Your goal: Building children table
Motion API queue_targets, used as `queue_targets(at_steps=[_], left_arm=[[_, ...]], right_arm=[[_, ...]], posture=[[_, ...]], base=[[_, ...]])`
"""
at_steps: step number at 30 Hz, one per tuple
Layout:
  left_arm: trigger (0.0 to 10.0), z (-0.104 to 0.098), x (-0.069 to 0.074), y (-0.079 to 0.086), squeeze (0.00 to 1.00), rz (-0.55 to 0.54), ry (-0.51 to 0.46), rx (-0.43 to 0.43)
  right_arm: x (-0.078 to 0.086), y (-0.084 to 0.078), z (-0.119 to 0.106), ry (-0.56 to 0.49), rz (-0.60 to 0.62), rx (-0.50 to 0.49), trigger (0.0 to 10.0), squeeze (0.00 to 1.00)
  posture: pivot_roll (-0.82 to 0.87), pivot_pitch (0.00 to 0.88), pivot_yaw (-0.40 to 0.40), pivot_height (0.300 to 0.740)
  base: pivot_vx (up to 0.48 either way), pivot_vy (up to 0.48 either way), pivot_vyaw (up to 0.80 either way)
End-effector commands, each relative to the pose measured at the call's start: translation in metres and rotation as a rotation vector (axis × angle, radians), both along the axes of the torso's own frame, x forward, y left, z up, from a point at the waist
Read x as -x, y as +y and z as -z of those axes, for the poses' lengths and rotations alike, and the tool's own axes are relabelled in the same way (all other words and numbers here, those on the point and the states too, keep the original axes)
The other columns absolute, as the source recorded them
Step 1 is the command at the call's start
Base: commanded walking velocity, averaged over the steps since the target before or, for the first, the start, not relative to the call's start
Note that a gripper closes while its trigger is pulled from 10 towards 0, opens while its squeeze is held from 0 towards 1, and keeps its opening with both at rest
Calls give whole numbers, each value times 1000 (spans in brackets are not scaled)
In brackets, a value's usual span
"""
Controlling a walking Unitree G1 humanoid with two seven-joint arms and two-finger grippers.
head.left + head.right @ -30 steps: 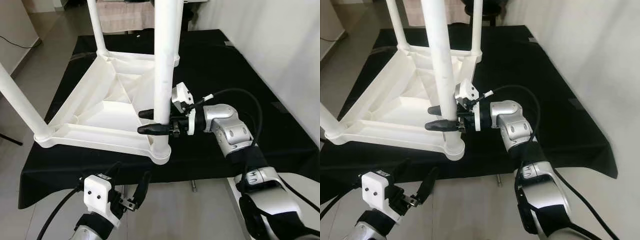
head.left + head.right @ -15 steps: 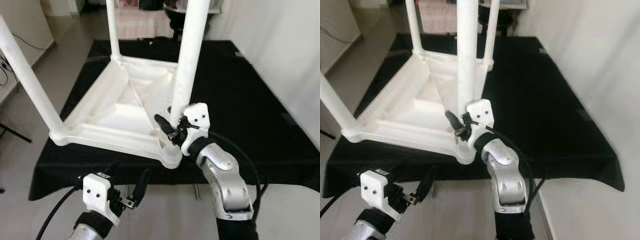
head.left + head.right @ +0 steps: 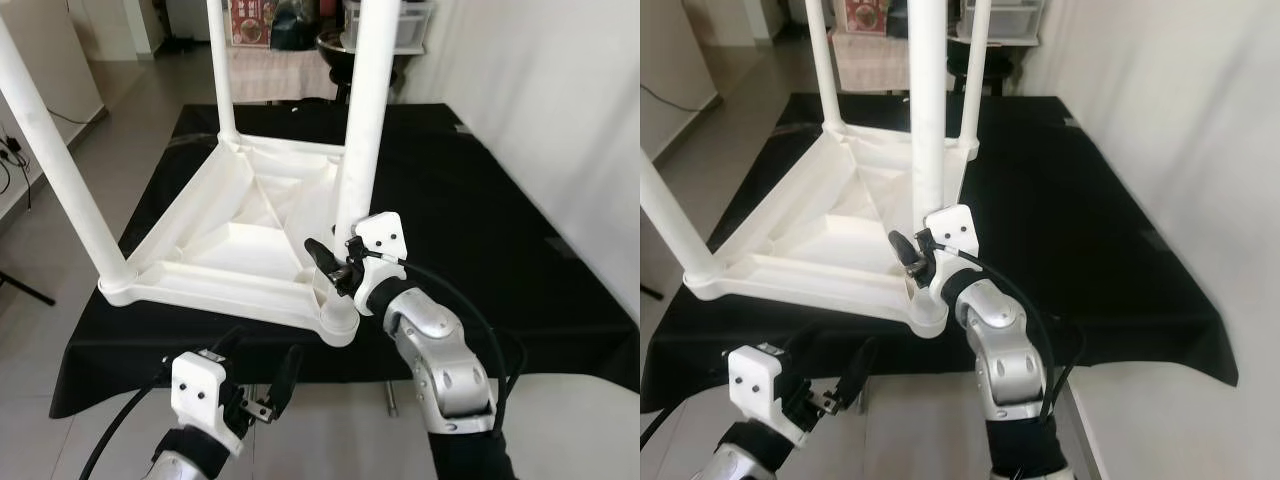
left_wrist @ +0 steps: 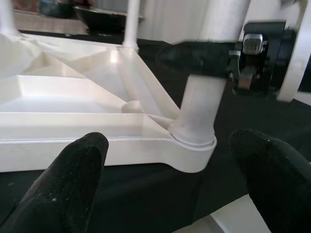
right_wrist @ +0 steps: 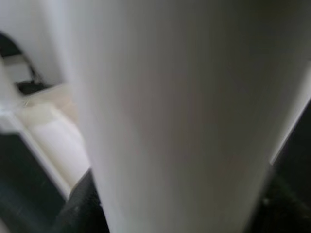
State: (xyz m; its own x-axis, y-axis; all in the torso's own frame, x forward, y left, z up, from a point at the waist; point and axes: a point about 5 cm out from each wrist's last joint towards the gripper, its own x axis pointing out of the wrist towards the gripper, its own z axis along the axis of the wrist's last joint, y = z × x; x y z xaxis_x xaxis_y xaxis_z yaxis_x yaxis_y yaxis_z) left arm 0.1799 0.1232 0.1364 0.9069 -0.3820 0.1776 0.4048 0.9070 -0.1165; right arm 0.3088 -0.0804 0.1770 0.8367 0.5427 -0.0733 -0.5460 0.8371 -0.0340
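Black tablecloth (image 3: 480, 190), upturned white table (image 3: 230, 225), right fingers (image 4: 204, 57) clasping leg (image 3: 358, 130)

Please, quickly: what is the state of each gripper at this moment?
Left gripper: open, holding nothing, low in front of the black-covered table.
Right gripper: shut on the near white table leg, just above its socket.

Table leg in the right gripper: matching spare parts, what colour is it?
Plain white table leg, like the upturned tabletop; left eye view shows it best.

Smooth, matt white plastic upturned table (image 3: 230, 230) on a matt black cloth cover (image 3: 450, 200); glossy silver metal arm (image 3: 440, 350).
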Motion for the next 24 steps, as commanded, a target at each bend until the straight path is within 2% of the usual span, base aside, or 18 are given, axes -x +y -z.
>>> queue_targets(at_steps=[1,2,3,4,5,6,7,8,9,12,14,18,19,22,23,24], left_arm=[[10000,2,-1,-1,0,-8,3,8],[10000,2,-1,-1,0,-8,3,8],[10000,1,-1,-1,0,-6,2,9],[10000,1,-1,-1,0,-6,2,9],[10000,1,0,-2,0,-5,2,11],[10000,1,0,-2,0,-4,2,12],[10000,1,1,-3,0,-4,1,13],[10000,1,1,-3,0,-4,1,13],[10000,0,2,-3,0,-4,1,14],[10000,0,3,-4,0,-4,2,14],[10000,-1,6,-5,0,-4,4,15],[10000,-2,9,-7,0,-2,7,17],[10000,-2,10,-7,0,-2,9,18],[10000,-2,11,-7,0,-1,10,18],[10000,-2,12,-8,0,0,12,19],[10000,-2,12,-8,0,0,12,19]], right_arm=[[-5,4,-2,14,-117,-38,10000,1000],[-5,4,-2,14,-117,-38,10000,1000],[-7,8,-13,-21,-260,-51,10000,1000],[-7,8,-13,-21,-260,-51,10000,1000],[-7,9,-23,-64,-431,-28,10000,1000],[-6,8,-30,-82,-597,8,10000,263],[-6,7,-33,-88,-697,36,10000,263],[-6,7,-33,-88,-697,36,10000,263],[-8,5,-36,-96,-754,73,10000,0],[-14,2,-41,-106,-819,114,10000,0],[-19,1,-48,-96,-902,106,10000,0],[-30,-1,-52,-64,-950,93,10000,0],[-32,-1,-53,-54,-967,90,3412,0],[-33,-1,-53,-50,-981,89,3412,0],[-34,-2,-56,-45,-1029,74,0,0],[-34,-3,-57,-45,-1053,67,0,0]], posture=[[41,93,-72,740],[41,93,-72,740],[41,95,-72,740],[41,95,-72,740],[47,101,-73,740],[51,106,-73,740],[51,106,-73,740],[51,106,-73,740],[59,112,-74,740],[68,120,-73,740],[70,126,-72,740],[82,138,-73,740],[84,143,-74,740],[84,143,-74,740],[86,147,-75,740],[86,147,-75,740]], base=[[0,0,0],[0,0,0],[0,0,0],[0,0,0],[0,0,0],[0,0,0],[0,0,0],[0,0,0],[0,0,0],[0,0,0],[0,0,0],[0,0,0],[0,0,0],[0,0,0],[0,0,0],[0,0,0]])
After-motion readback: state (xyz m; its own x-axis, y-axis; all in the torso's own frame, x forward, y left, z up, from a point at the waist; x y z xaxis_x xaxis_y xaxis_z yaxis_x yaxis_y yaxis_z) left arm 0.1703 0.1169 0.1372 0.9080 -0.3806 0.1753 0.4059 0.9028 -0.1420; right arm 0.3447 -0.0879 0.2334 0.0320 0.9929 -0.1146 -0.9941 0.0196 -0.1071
